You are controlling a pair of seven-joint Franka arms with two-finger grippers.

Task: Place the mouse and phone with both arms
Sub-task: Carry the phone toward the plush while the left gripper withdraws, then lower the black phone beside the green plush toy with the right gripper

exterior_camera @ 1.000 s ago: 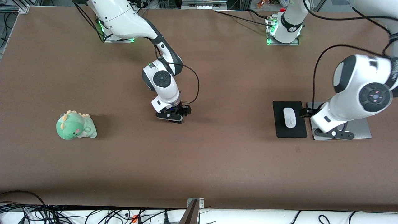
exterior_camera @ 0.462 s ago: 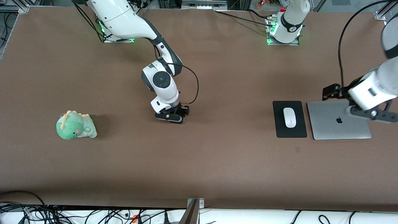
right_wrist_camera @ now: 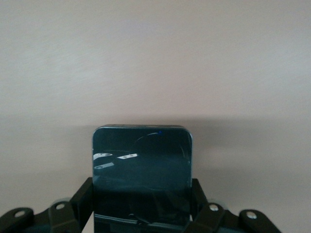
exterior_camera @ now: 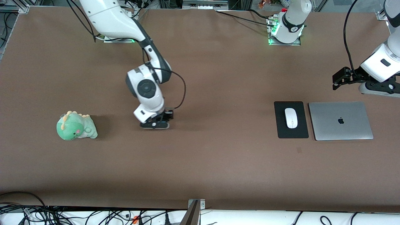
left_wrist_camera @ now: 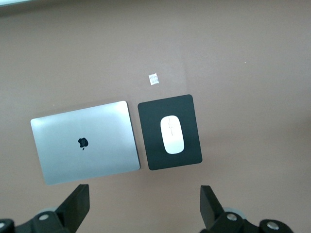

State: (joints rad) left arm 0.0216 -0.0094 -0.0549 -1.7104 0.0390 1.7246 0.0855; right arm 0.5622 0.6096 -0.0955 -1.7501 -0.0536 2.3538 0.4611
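The white mouse [exterior_camera: 291, 117] lies on a black mouse pad [exterior_camera: 301, 132] beside a closed silver laptop [exterior_camera: 350, 129]; it also shows in the left wrist view [left_wrist_camera: 172, 134]. My left gripper [exterior_camera: 379, 89] is open and empty, up in the air over the table by the laptop's edge; it also shows in its wrist view [left_wrist_camera: 144, 206]. My right gripper [exterior_camera: 155, 124] is low over the middle of the table, shut on the black phone [right_wrist_camera: 142, 160], which its fingers [right_wrist_camera: 86, 191] clamp by the sides. In the front view the gripper hides the phone.
A green dinosaur plush [exterior_camera: 76, 126] sits toward the right arm's end of the table. A small white scrap [left_wrist_camera: 153, 78] lies on the table near the mouse pad [left_wrist_camera: 187, 104] and the laptop [left_wrist_camera: 97, 150]. Cables run along the table's near edge.
My right gripper has moved with the phone toward the plush. My left arm has risen off the laptop and drawn back toward the bases, uncovering the laptop.
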